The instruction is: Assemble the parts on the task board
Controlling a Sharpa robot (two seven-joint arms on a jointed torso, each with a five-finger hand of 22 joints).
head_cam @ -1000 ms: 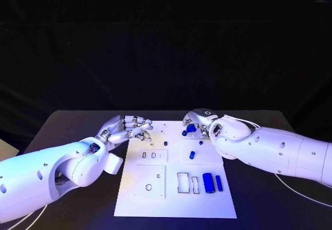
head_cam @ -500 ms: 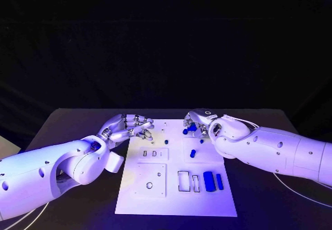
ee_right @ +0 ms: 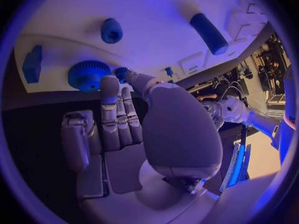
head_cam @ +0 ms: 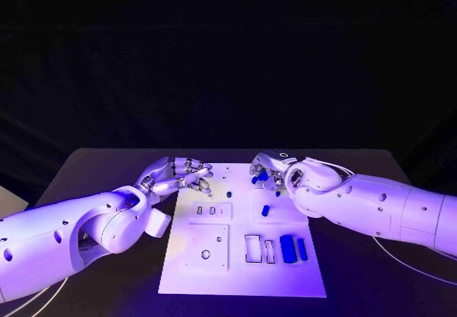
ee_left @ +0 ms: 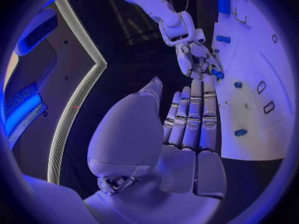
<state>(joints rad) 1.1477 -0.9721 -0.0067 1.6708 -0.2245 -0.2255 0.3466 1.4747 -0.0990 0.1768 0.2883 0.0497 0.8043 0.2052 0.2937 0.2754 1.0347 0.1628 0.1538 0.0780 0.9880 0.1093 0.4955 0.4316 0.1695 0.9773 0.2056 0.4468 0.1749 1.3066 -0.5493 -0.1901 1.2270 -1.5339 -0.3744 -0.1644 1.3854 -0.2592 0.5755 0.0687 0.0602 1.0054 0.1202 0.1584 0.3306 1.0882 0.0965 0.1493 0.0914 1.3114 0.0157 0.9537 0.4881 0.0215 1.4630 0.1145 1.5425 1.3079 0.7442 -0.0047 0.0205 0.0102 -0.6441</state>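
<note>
The white task board lies in the middle of the black table. My right hand is low over its far edge, beside a blue gear. Its thumb and a finger are around a small ribbed blue part, which also appears at its fingertips as a blue part in the left wrist view. My left hand hovers at the board's far left corner with its fingers partly bent, holding nothing. On the board lie a blue peg, a second peg and two blue cylinders at the near right.
Raised white plates with slots and a round hole sit on the board's left half. Two empty rectangular slots are beside the cylinders. A blue block lies near the gear. Bare black table surrounds the board.
My right hand has shifted slightly at the board's far edge, staying by the gear. The left hand has hardly moved.
</note>
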